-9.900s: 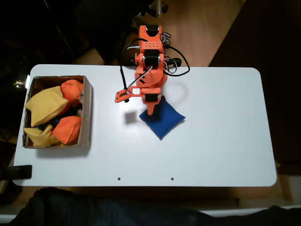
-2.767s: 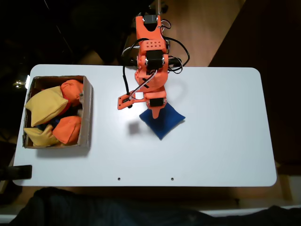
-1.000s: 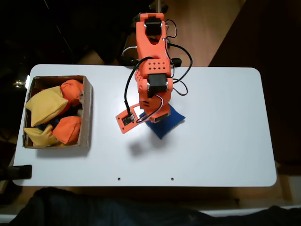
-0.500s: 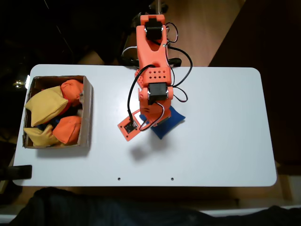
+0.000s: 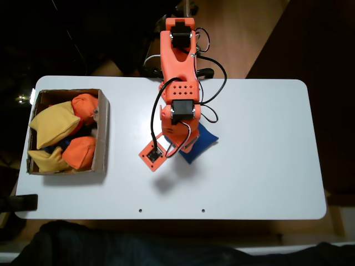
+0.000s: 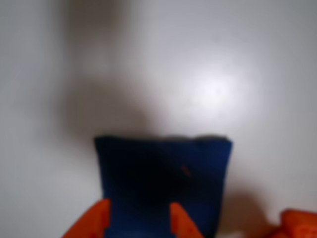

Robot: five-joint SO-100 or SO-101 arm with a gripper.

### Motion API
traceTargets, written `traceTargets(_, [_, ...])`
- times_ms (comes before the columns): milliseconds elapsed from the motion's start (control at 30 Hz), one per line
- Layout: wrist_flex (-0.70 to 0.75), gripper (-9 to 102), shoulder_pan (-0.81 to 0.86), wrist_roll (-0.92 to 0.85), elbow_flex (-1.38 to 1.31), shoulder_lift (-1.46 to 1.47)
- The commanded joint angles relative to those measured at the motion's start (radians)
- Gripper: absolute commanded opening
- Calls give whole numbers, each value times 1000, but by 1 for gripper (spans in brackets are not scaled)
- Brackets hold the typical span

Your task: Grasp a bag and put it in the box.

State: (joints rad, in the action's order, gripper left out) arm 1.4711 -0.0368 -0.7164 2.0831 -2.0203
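The bag (image 6: pixel 163 186) is a deep royal-blue cloth square, soft and slightly puffed, with a straight top edge and rounded corners in the blurred wrist view; its middle is darkened by shadow. In the fixed view the bag (image 5: pixel 202 142) sits near the middle of the white counter (image 5: pixel 266 155), turned like a diamond, with the orange arm (image 5: pixel 178 72) covering its left part. The hand (image 6: pixel 138 218) has its two orange fingertips (image 6: pixel 99 218) spread apart over the near part of the bag, with blue cloth showing between them; whether they squeeze it I cannot tell. The cardboard box (image 5: pixel 102 138) stands well apart at the counter's left end, filled with yellow beanbags (image 5: pixel 52 122) and orange beanbags (image 5: pixel 80 152).
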Motion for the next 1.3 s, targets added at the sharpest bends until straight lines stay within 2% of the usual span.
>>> traceTargets(0, [0, 28, 8, -9, -34, 0])
traceTargets(733, [-6, 51, 63, -115, 87, -72])
traceTargets(1267, [-38, 53, 127, -190, 130, -74])
